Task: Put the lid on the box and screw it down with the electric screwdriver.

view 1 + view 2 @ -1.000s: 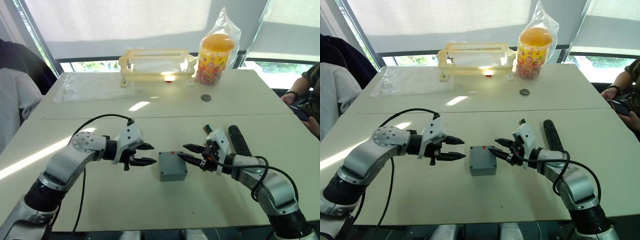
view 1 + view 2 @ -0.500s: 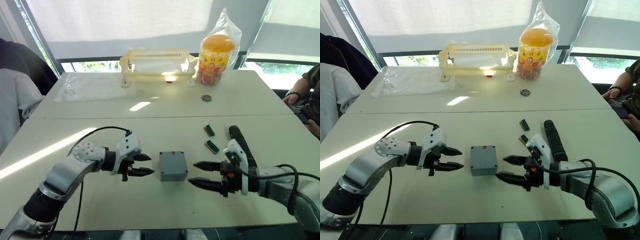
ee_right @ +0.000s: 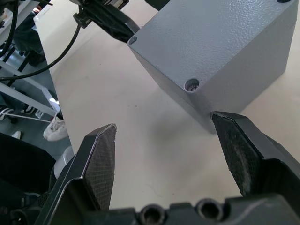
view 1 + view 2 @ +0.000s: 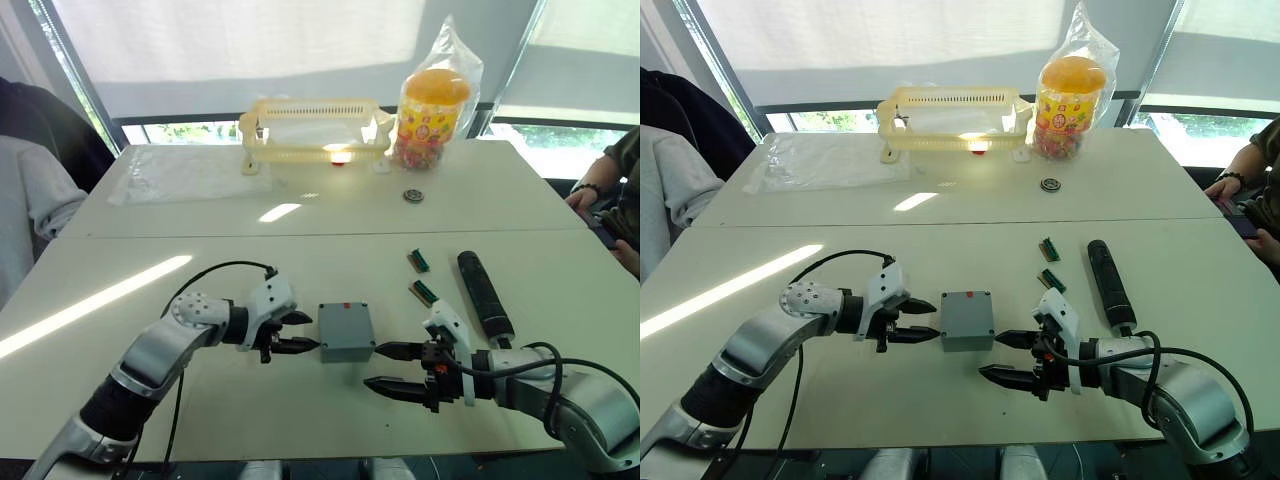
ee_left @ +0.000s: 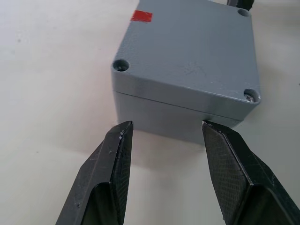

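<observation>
Moving in closer, the left pincer (image 4: pixel 303 333) and right pincer (image 4: pixel 385 367) sit wide and empty on either side of the box (image 4: pixel 346 331), whose lid (image 5: pixel 192 61) is already on, ready to hold it.

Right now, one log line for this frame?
lid: on box | left gripper: open, beside box | right gripper: open | electric screwdriver: on table, untouched

Bright window backlight, sun streaks across the table (image 4: pixel 300 255), sharp focus.
</observation>
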Available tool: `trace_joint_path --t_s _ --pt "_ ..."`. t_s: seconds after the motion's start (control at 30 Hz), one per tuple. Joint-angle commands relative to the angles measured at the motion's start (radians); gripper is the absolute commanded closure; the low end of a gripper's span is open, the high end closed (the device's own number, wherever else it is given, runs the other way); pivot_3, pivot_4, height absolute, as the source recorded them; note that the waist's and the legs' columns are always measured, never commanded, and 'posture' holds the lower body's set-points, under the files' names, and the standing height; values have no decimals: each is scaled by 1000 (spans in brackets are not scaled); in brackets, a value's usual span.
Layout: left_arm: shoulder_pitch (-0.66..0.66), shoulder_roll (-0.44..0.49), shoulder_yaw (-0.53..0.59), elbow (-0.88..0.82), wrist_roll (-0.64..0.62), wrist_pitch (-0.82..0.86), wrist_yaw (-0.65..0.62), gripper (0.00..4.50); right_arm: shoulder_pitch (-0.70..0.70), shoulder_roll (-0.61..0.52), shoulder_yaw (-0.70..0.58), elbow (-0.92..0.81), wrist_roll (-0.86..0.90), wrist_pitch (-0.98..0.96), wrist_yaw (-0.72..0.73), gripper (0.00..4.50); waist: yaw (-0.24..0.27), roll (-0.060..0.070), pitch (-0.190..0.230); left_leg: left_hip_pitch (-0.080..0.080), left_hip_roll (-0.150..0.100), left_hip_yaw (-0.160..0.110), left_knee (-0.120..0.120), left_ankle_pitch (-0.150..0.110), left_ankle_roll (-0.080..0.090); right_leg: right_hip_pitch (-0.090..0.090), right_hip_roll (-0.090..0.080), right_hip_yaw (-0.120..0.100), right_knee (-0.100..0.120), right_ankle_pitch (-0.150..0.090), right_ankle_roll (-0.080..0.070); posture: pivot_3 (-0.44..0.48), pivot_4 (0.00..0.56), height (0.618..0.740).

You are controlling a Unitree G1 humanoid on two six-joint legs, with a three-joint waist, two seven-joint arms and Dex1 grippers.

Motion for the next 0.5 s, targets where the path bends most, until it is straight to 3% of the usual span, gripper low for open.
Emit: trace_joint_path --t_s 0.03,0.2,0.27,0.37,0.43,0.5 --pt "-10 27 21 -33 4 -23 -16 2151 3 -37 -93 -5 -2 -20 -2 985 0 0 0 0 0 0 0 0 0 0 0 0 0 0 0 0 150 740" --pt "-51 128 110 -55 -60 19 -86 2151 -127 -140 -404 101 175 120 -14 985 -2 0 0 0 0 0 0 0 0 0 0 0 0 0 0 0 150 740" --pt "-108 146 149 -63 -111 58 -112 2151 -205 -201 -448 181 165 168 -46 985 -1 0 1 0 0 0 0 0 0 -1 0 0 0 0 -1 0 150 740" --pt "-194 146 177 -92 -194 121 -144 2151 -347 -312 -393 320 135 309 -80 985 2 0 0 0 0 0 0 0 0 0 0 -1 0 -1 -3 0 150 740" --pt "-217 144 172 -119 -220 138 -154 2151 -422 -416 -290 389 114 369 -7 985 -2 1 0 -1 0 1 -1 0 0 0 -1 0 -2 -1 -3 0 150 740" --pt "-218 146 161 -146 -228 134 -159 2151 -506 -488 -173 463 76 428 39 466 -7 1 0 -1 0 3 -1 0 1 0 -2 1 -3 -1 -2 0 150 740"
